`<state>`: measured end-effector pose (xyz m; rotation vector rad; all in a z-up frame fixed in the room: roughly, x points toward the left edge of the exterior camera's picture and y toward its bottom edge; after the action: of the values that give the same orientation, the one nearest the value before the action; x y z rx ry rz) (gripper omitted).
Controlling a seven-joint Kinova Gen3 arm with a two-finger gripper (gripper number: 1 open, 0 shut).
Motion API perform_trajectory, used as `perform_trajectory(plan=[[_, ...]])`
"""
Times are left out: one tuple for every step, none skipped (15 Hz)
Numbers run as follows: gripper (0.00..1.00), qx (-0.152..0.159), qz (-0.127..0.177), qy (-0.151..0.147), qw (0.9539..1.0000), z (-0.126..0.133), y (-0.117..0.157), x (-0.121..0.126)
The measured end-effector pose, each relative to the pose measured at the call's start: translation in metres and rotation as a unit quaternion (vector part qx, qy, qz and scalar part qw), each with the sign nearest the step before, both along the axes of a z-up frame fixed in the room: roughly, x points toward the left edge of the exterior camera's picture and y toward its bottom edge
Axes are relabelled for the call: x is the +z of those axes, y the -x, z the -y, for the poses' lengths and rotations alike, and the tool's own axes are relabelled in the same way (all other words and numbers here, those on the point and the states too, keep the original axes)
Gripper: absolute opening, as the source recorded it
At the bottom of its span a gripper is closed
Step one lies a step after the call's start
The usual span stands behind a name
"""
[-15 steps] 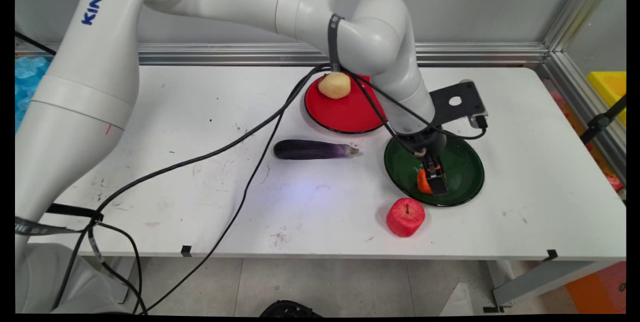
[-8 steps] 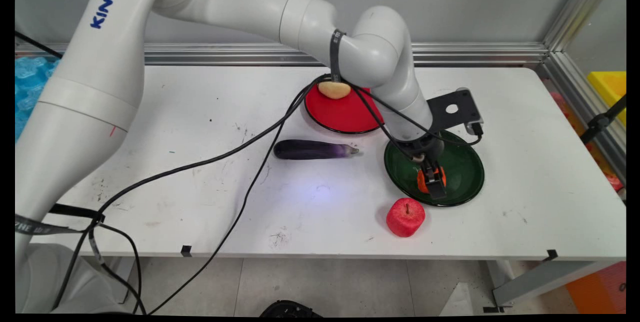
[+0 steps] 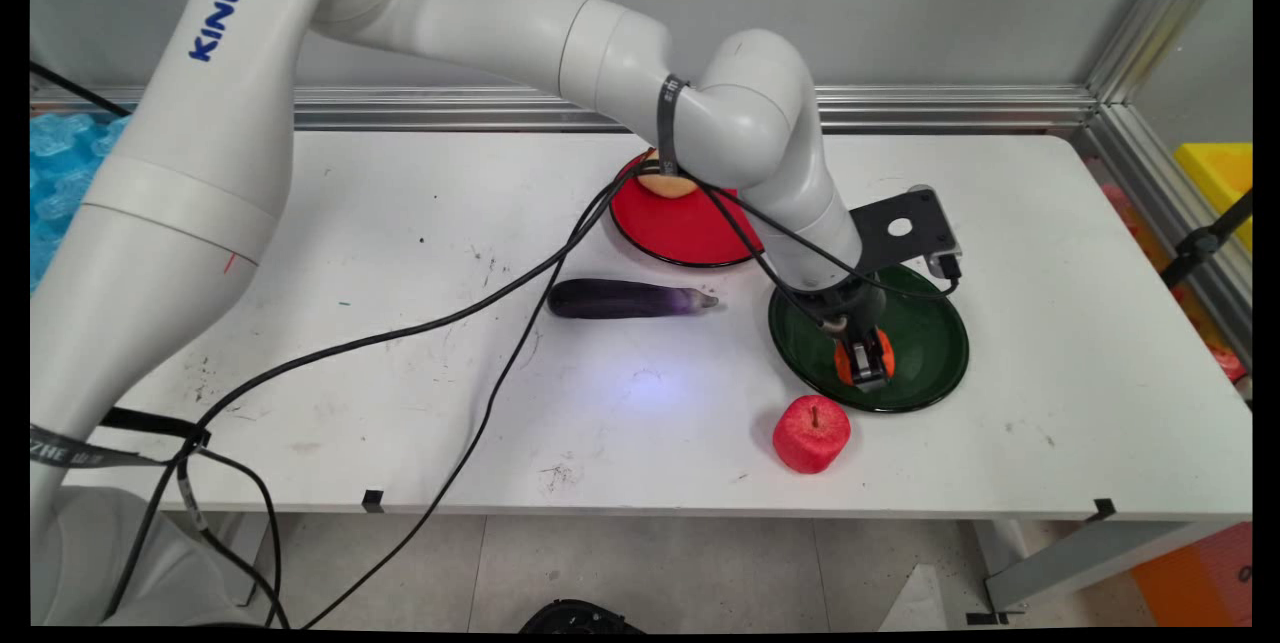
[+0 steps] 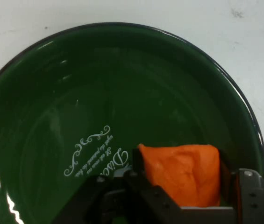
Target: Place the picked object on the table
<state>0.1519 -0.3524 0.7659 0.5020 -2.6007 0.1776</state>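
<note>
My gripper (image 3: 866, 371) hangs over the near left part of a dark green plate (image 3: 932, 333), shut on an orange chunk of food (image 3: 845, 363). The hand view has the orange chunk (image 4: 183, 175) wedged between the two black fingers of the gripper (image 4: 181, 163), just above the green plate (image 4: 99, 84) with its white lettering. Whether the chunk rests on the plate or hangs just above it, I cannot tell. A red apple (image 3: 810, 433) stands on the table close in front of the plate.
A purple eggplant (image 3: 625, 299) lies left of the green plate. Behind it is a red plate (image 3: 690, 223) carrying a yellowish potato (image 3: 665, 186), mostly hidden by the arm. Black cables trail across the table's left half. A yellow bin (image 3: 1215, 173) stands beyond the right edge.
The wrist has turned over the green plate, so the orange chunk now shows on both sides of the fingers. The arm's elbow has dropped and covers more of the potato.
</note>
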Motion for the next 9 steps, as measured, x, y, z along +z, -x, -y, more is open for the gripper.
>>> perform_trajectory(plan=[[0.0,-0.001,-0.001,0.0,1.0,0.0,0.0,0.0],[0.0,-0.001,-0.001,0.0,1.0,0.0,0.0,0.0],[0.0,-0.002,-0.002,0.0,1.0,0.001,0.0,0.001],[0.0,-0.004,-0.003,0.0,1.0,0.001,0.001,0.003],[0.0,-0.005,-0.003,0.001,1.0,0.002,0.001,0.005],[0.0,-0.007,-0.004,0.003,1.0,0.003,0.002,0.008],[0.0,-0.01,-0.006,0.004,0.9999,0.004,0.003,0.012],[0.0,-0.013,-0.007,0.005,0.9999,0.005,0.004,0.016],[0.0,-0.016,-0.009,0.007,0.9998,0.006,0.005,0.022]])
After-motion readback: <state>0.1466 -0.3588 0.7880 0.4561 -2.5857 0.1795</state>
